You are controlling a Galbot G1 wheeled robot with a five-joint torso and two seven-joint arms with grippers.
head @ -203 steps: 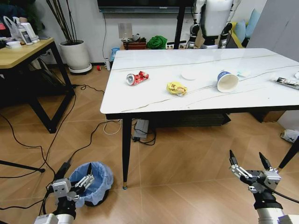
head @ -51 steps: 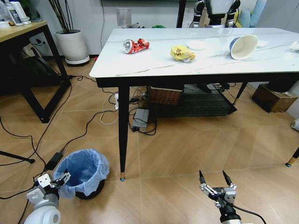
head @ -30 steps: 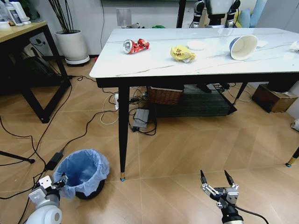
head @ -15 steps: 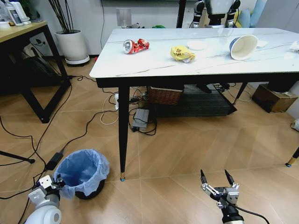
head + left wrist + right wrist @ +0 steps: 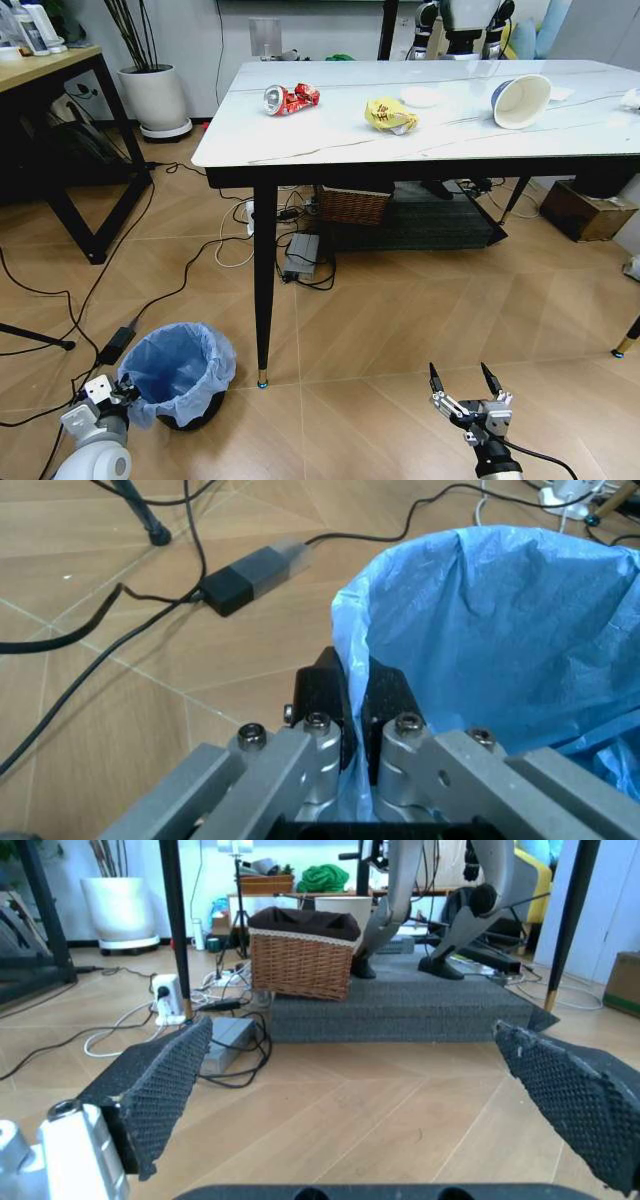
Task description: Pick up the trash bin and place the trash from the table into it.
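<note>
Left gripper (image 5: 355, 705) jaws clamped on trash bin (image 5: 178, 372) rim, near left floor; right gripper (image 5: 468, 382) jaws wide open, empty, near right.

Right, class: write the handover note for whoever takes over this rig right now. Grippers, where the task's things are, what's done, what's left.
Left gripper: shut on the rim of the trash bin, pinching its blue liner; the bin sits on the floor beside the table leg.
Right gripper: open, empty, low over the floor.
On the table: crushed red can, yellow wrapper, white lid, paper cup on its side.
Done: bin gripped.
Left: lift the bin, then put every piece of trash in it.
</note>
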